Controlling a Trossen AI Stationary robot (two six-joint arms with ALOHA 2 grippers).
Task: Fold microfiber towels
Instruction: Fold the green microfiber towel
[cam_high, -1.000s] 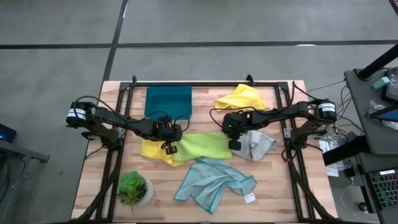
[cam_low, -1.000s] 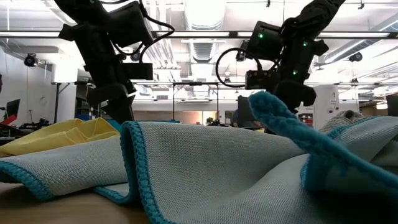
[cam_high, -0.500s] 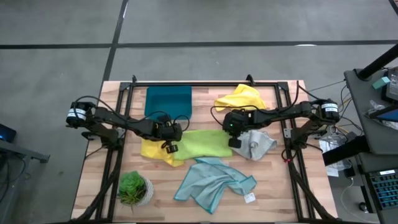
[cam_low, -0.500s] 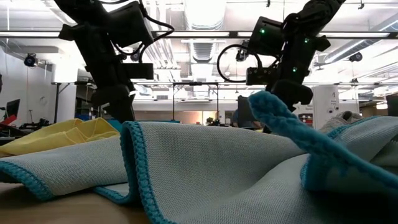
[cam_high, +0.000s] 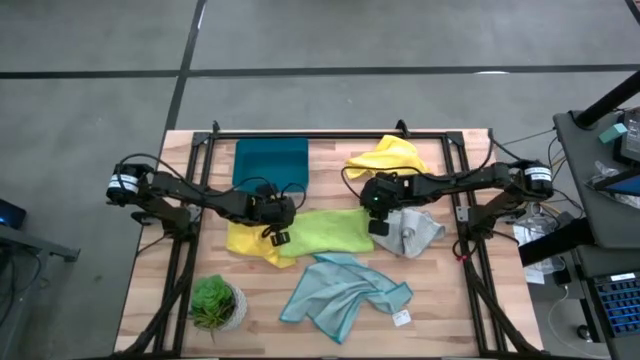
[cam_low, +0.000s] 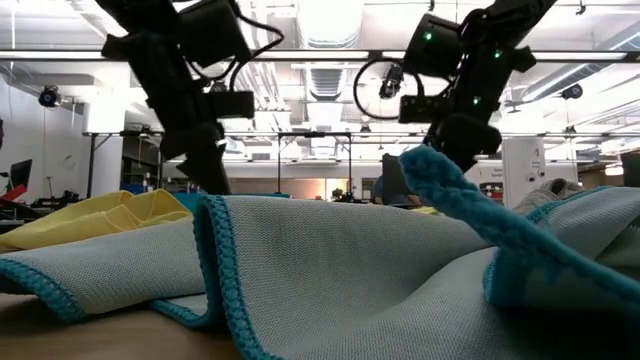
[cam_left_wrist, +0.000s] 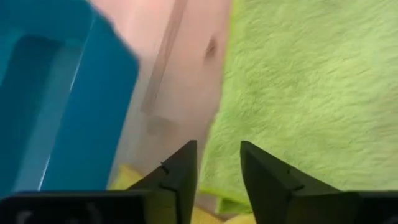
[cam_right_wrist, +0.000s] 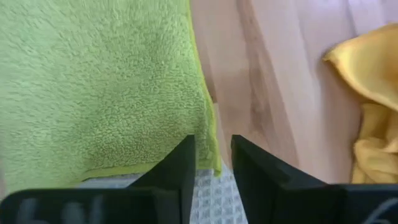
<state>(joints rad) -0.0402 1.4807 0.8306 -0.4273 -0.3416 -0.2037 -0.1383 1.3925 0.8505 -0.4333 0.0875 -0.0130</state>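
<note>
A lime green towel (cam_high: 325, 233) lies flat as a wide rectangle in the middle of the table. Its left end rests on a yellow towel (cam_high: 245, 242) and its right end on a pale grey towel (cam_high: 412, 230). My left gripper (cam_left_wrist: 217, 180) stands open just above the green towel's left edge (cam_left_wrist: 214, 134). My right gripper (cam_right_wrist: 211, 174) stands open above its right edge (cam_right_wrist: 205, 93). Neither has anything between its fingers. A light blue towel (cam_high: 345, 290) lies crumpled nearer the front. A second yellow towel (cam_high: 388, 156) lies bunched at the far right.
A teal tray (cam_high: 270, 163) stands at the far left of the table, close behind my left gripper. A small potted plant (cam_high: 213, 300) sits at the front left. In the low view the light blue towel (cam_low: 330, 270) fills the foreground and hides both sets of fingertips.
My right gripper has risen a little above the right end of the lime green towel. The towel lies where it did.
</note>
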